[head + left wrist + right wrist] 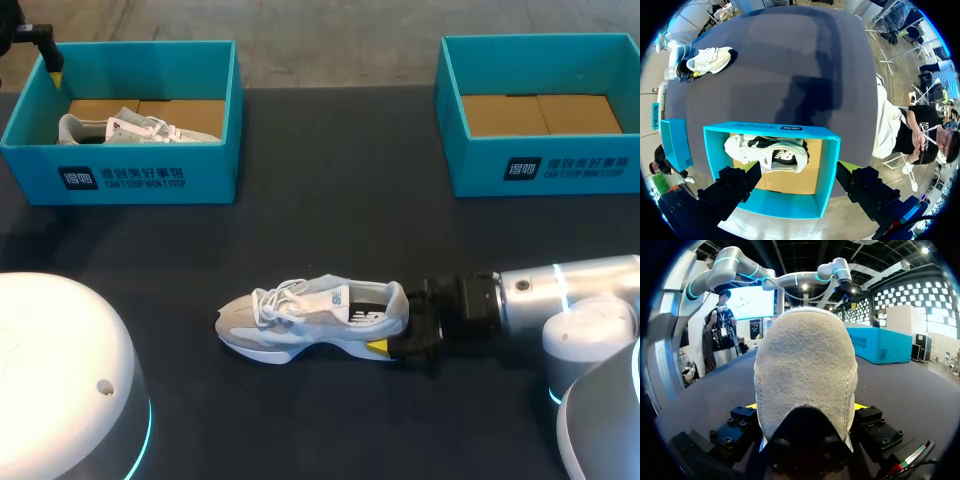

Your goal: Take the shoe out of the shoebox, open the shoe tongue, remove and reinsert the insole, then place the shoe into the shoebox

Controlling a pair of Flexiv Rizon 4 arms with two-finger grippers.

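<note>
Gripping the shoe point(310, 315) by its heel with the right gripper point(398, 322) on the table point(330, 220), well apart from the far-edge right shoebox point(545, 165) and left shoebox point(140, 180); hovering the left gripper point(799, 172), fingers spread, over the latter.

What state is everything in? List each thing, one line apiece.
right pincer: shut on the heel of the shoe on the table.
left pincer: open, holding nothing, above the left shoebox.
shoe on the table: on its sole, heel gripped.
second shoe: lying inside the left shoebox.
left shoebox: open, one shoe inside.
right shoebox: open, no shoe inside.
</note>
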